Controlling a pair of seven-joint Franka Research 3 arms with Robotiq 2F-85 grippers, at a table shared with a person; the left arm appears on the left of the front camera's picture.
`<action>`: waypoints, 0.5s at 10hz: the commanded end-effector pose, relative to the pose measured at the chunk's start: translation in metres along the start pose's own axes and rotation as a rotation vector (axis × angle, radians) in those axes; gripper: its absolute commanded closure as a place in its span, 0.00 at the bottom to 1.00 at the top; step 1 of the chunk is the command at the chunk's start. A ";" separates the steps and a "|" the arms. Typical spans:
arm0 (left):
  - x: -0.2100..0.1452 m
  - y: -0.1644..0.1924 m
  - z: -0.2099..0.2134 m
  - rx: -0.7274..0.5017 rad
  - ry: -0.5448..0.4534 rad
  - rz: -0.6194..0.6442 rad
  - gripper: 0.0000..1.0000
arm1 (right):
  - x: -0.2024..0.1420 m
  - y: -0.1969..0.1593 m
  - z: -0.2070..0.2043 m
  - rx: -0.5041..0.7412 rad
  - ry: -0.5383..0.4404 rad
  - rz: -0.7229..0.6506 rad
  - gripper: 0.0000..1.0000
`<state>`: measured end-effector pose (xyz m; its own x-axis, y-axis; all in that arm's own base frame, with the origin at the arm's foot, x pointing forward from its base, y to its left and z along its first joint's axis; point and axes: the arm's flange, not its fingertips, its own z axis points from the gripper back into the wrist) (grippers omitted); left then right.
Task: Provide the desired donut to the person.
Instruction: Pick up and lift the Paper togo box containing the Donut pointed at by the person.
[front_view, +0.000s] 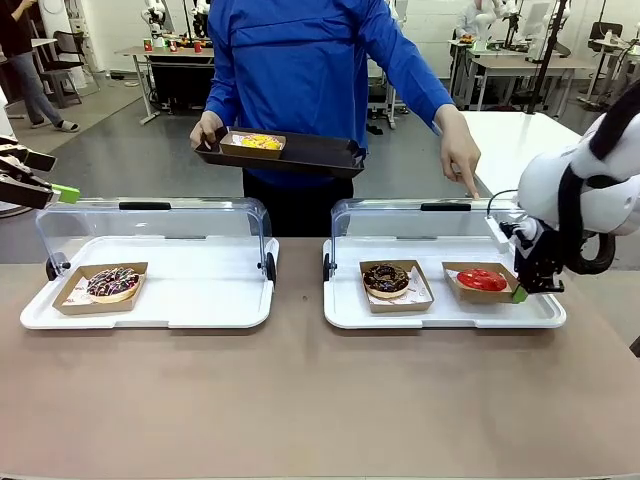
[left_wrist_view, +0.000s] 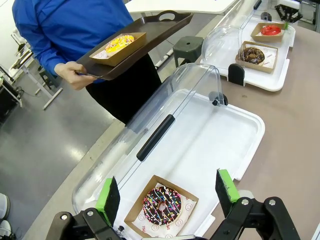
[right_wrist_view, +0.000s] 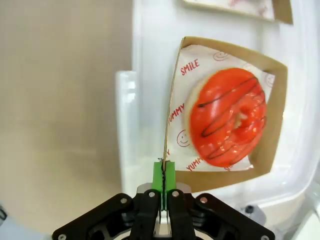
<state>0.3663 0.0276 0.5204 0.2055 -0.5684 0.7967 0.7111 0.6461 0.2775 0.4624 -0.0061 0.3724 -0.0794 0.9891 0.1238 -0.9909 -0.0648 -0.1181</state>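
Observation:
A red-iced donut (front_view: 482, 279) (right_wrist_view: 227, 117) lies in a cardboard tray (right_wrist_view: 278, 115) at the right end of the right white display tray (front_view: 440, 316). My right gripper (front_view: 520, 293) (right_wrist_view: 163, 172) is shut on that cardboard tray's near wall. The person (front_view: 300, 70) in a blue jacket stands across the table, one hand (front_view: 462, 165) pointing down over the right case. The other hand holds a dark serving tray (front_view: 310, 155) with a yellow donut (front_view: 255, 142) on it. My left gripper (front_view: 65, 192) (left_wrist_view: 167, 192) hangs open above the left case, holding nothing.
A chocolate donut (front_view: 386, 279) sits left of the red one. A sprinkled chocolate donut (front_view: 113, 283) (left_wrist_view: 161, 204) lies in the left display tray (front_view: 200, 310). Both clear lids (front_view: 150, 225) (front_view: 420, 225) stand open at the back. The front of the table (front_view: 300, 400) is bare.

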 end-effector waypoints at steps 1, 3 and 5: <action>0.000 -0.002 -0.002 0.007 -0.001 0.010 0.00 | 0.016 0.058 0.053 0.002 -0.027 0.059 1.00; 0.000 -0.002 -0.002 0.007 -0.001 0.010 0.00 | 0.039 0.101 0.097 0.012 -0.044 0.097 1.00; 0.000 -0.002 -0.002 0.007 -0.001 0.010 0.00 | 0.066 0.136 0.151 -0.058 0.001 0.133 1.00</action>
<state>0.3662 0.0279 0.5206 0.2041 -0.5686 0.7969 0.7115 0.6453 0.2782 0.3231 0.0226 0.4939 -0.2073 0.9693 0.1322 -0.9703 -0.1865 -0.1542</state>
